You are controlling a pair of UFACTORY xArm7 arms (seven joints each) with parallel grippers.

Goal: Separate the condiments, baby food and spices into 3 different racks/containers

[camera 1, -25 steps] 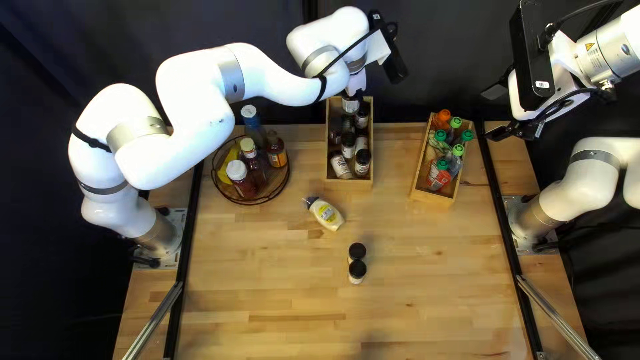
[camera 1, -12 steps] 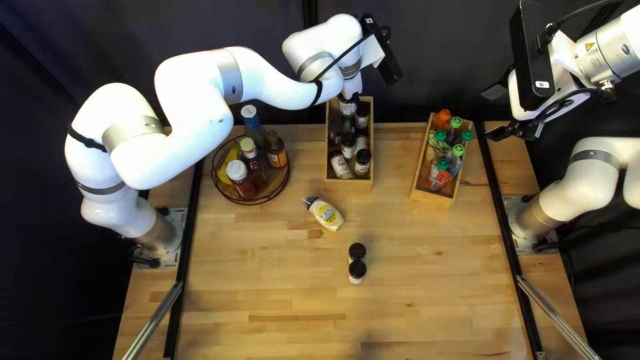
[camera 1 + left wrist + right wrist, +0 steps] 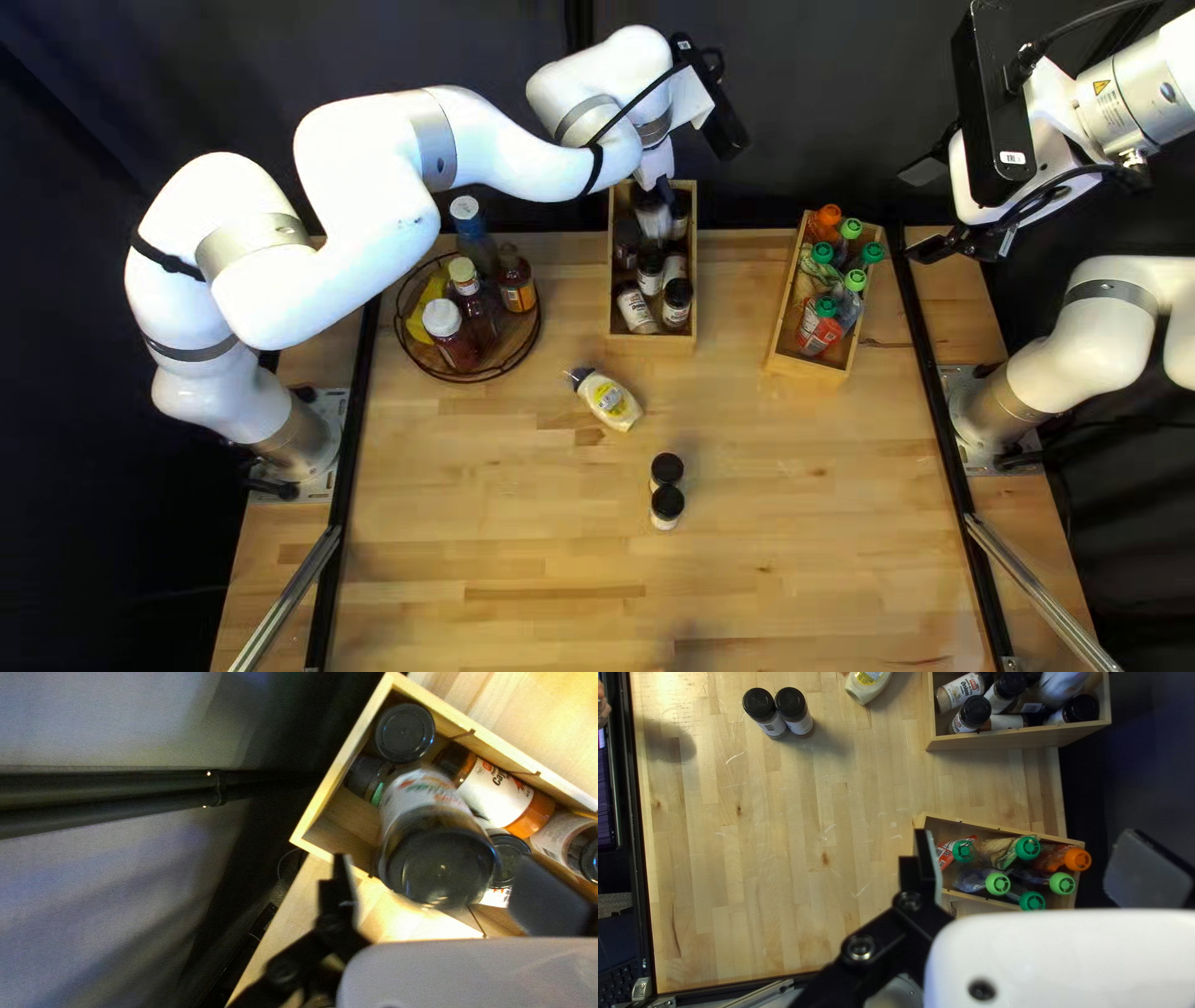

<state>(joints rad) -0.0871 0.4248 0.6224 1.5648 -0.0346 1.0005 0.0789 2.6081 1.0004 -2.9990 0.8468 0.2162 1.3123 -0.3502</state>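
Landmark: the spice box (image 3: pixel 654 345), wooden, at the far edge of the top left view. Left gripper (image 3: pixel 656 187) over its far end, jaws parted. Large dark-lidded jar (image 3: pixel 439 858) between them, tilted, a gap on each side, so released. Half a second ago this jar showed higher, right under the gripper; now it sits lower in the far part of the spice box, with one finger (image 3: pixel 666 191) showing beside it. Other spice jars (image 3: pixel 677 301) inside the spice box, some upright, some lying.

Right gripper (image 3: pixel 921 212) well to the right of the spice box, jaws apart, grasping nothing, same pose as before.

Unchanged: round wire basket (image 3: pixel 468 378) with condiment bottles (image 3: pixel 517 284), left of the spice box; box of capped baby food pouches (image 3: pixel 822 326), right of it; squeeze bottle (image 3: pixel 611 400) lying just in front of it; two black-lidded jars (image 3: pixel 666 503) farther in front, side by side, upright.
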